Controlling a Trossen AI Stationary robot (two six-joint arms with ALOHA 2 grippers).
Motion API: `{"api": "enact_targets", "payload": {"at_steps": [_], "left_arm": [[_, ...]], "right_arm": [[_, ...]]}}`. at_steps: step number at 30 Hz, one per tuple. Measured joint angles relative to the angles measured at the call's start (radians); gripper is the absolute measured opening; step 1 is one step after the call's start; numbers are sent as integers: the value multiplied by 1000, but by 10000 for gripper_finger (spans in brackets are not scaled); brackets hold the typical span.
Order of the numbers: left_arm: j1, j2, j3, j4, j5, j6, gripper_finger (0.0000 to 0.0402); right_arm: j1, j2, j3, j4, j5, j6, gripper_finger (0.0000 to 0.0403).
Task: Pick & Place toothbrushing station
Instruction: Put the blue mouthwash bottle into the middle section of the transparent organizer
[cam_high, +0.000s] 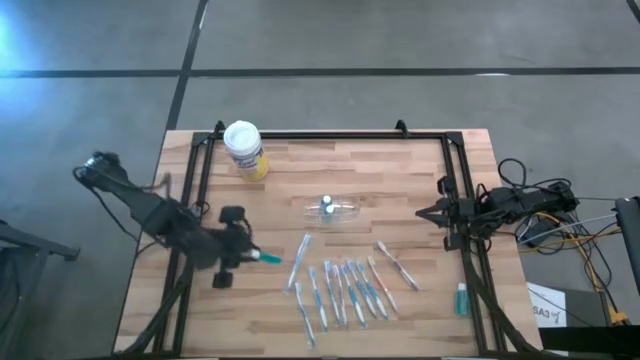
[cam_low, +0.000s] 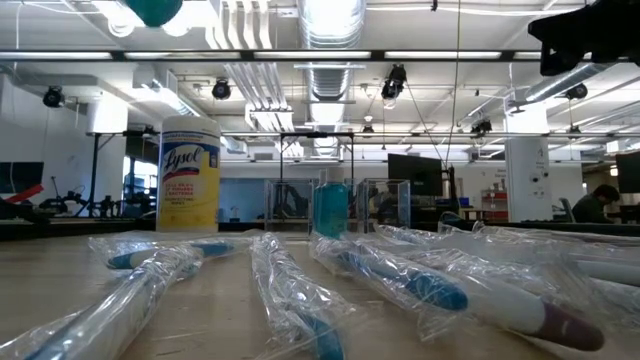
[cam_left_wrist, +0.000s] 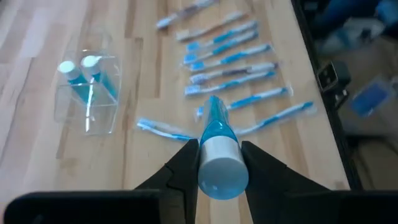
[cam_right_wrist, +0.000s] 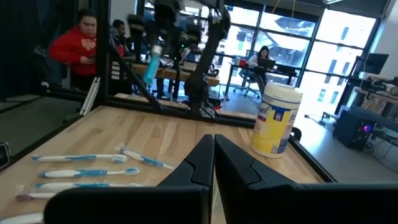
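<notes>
Nearest the lens in the left wrist view we see a smooth cylindrical teal tube with a rounded white cap (cam_left_wrist: 219, 163), pinched between the two dark tapered fingers (cam_left_wrist: 182, 168) of the left gripper (cam_high: 243, 257), which are partly closed on it. We see this gripper above the table's left side. Beyond the tube, the clear plastic holder (cam_high: 331, 209) lies on the pale striped wooden table (cam_high: 420, 180), two white-capped teal tubes (cam_left_wrist: 79, 78) inside, well apart from those fingers. Slim blue, white and pink toothbrushes (cam_high: 345, 288) in crinkled transparent wrappers lie fanned near the front edge. A yellow Lysol canister (cam_high: 244, 150) with white lid stands at the back. The right gripper (cam_high: 428, 213), fingers pressed together and empty, waits at the right edge.
</notes>
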Motion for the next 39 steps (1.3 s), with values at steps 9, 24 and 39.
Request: {"api": "enact_targets", "payload": {"at_steps": [9, 24, 39], "left_arm": [[13, -367, -378, 202, 56, -74, 97], [53, -522, -543, 187, 27, -105, 97], [429, -50, -10, -158, 218, 308, 97]], "right_arm": [[0, 0, -8, 25, 0, -51, 8], [0, 2, -22, 23, 4, 22, 8], [0, 24, -28, 90, 19, -11, 8]]}}
